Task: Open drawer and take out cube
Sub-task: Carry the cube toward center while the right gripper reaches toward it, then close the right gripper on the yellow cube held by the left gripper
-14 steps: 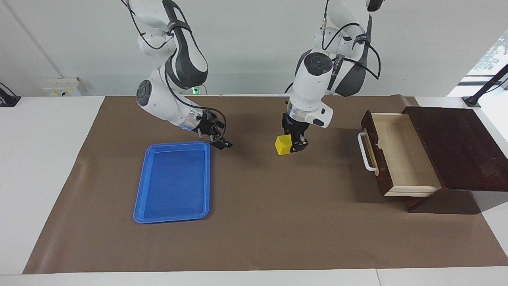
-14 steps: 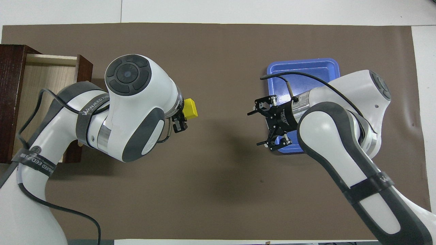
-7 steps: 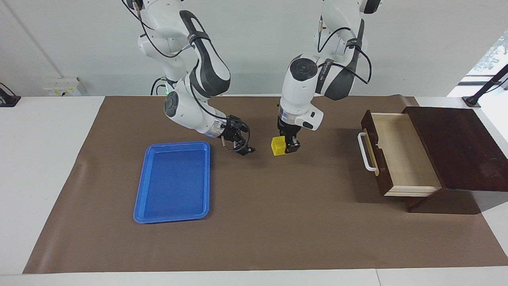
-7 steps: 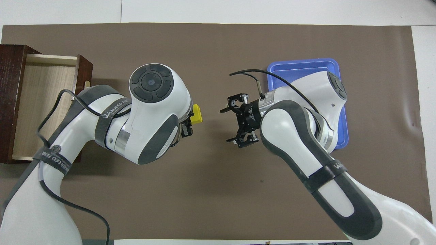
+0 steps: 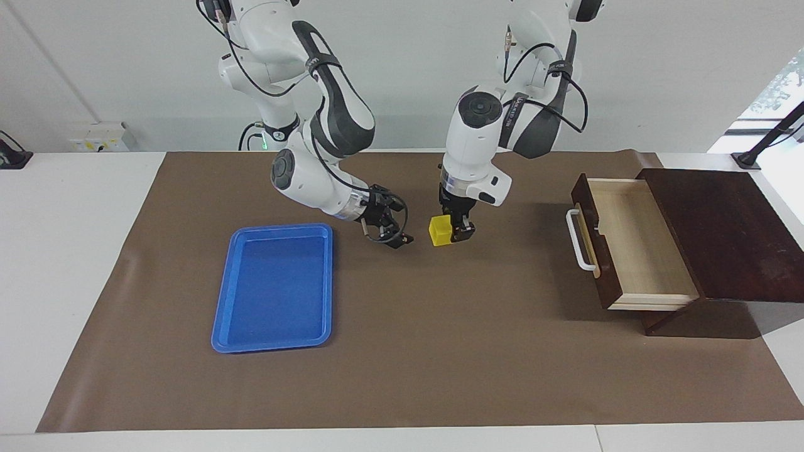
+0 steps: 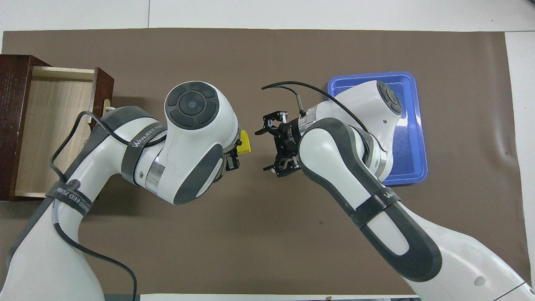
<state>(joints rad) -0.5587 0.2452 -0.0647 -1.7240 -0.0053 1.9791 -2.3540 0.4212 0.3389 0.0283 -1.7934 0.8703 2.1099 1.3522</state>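
Your left end effector [image 5: 456, 231] pinches the yellow cube [image 5: 440, 230] above the tabletop's [image 5: 440, 351] middle, the drawer [image 5: 628, 242] open at its end, while your spread right end effector [image 5: 394, 233] sits beside it, risking a bump that dislodges it.

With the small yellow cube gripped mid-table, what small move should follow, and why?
Probably the right gripper edges in around the small yellow cube: it is open and level beside it, while the left gripper holds the cube up, like a handover.

Left gripper [image 5: 453, 233] clamped (right gripper [image 5: 394, 237] apparently spread).
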